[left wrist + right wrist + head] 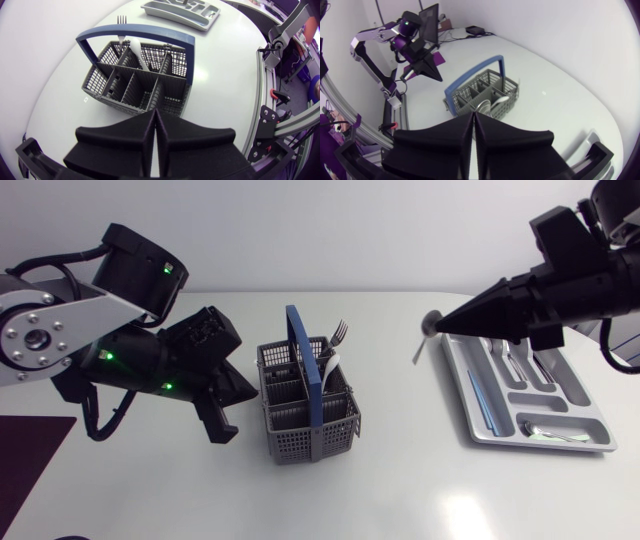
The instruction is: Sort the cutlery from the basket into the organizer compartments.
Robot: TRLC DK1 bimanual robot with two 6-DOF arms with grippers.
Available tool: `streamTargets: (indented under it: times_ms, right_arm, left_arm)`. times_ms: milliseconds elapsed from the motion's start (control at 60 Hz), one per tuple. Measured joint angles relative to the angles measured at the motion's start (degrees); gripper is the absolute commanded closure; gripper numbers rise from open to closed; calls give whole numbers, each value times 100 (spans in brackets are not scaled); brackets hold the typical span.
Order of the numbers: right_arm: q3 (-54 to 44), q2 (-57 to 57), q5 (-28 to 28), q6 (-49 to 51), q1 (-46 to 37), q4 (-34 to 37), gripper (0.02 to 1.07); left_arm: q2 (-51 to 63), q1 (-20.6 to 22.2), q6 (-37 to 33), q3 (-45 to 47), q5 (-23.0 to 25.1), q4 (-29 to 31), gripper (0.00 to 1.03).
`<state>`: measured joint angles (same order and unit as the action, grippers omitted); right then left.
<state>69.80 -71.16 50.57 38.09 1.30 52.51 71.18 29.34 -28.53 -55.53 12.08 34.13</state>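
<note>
Head view: right claw pinches a spoon near the organizer. Left wrist view only shows the left claw closed and empty, facing the basket.

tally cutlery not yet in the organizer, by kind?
fork: 1, standing in the basket
white spoon: 1, in the basket beside the fork
metal spoon: 1, in the right gripper, jaws shut on it
Total: 3 visible; anything lying lower in the basket would be hidden.
</note>
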Motion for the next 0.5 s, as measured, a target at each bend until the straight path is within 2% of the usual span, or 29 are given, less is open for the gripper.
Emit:
streamTargets:
  times_ms: [267,500]
  right_arm:
    - [-769,181,-1163,85,-1305,-304,101]
    - [-1231,133,-1808,632,-2667,-754,101]
  left_arm:
    - [0,11,22,0,-46,0,100]
    - [0,33,24,-2,-85,9,100]
